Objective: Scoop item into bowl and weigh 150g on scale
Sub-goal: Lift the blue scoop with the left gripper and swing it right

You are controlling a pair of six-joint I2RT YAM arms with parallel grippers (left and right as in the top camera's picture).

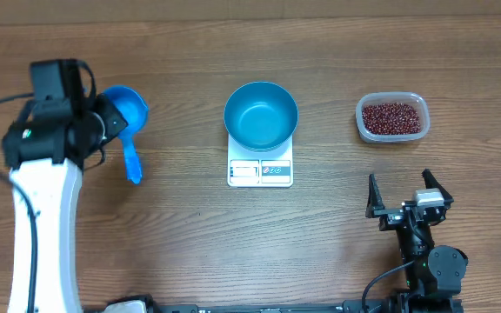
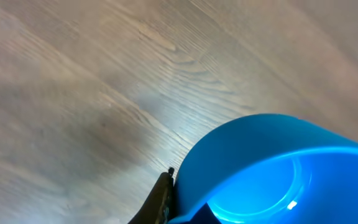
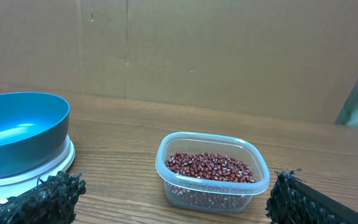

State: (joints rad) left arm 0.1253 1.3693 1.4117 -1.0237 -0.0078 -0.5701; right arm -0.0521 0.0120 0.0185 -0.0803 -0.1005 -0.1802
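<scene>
1. The left gripper [image 1: 109, 123] sits at the far left of the table [image 1: 190, 252], its jaws closed together on the rim of the blue scoop [image 1: 127, 108].
2. In the left wrist view one dark finger [image 2: 162, 202] presses against the edge of the scoop's cup [image 2: 272, 168], which fills the lower right; bare wood lies beyond it.
3. From overhead, the scoop's handle points toward the near edge of the table, and its cup looks empty.
4. The right gripper [image 1: 399, 181] rests near the front right of the table with its jaws spread wide apart, holding nothing.
5. Its two fingers [image 3: 48, 199] frame the bottom corners of the right wrist view.
6. The bowl [image 1: 261, 115] stands upright on the scale [image 1: 260, 172] at the middle of the table and is empty; the scale's display edge faces the robot.
7. The beans [image 1: 393, 117] lie in a clear tub [image 1: 360, 115] at the right, well apart from the bowl and just beyond the right gripper.
8. In the right wrist view the tub [image 3: 166, 152] sits between the fingers, with the beans [image 3: 209, 167] forming a shallow layer, and the bowl [image 3: 17, 130] on the scale [image 3: 45, 171] is to its left.
</scene>
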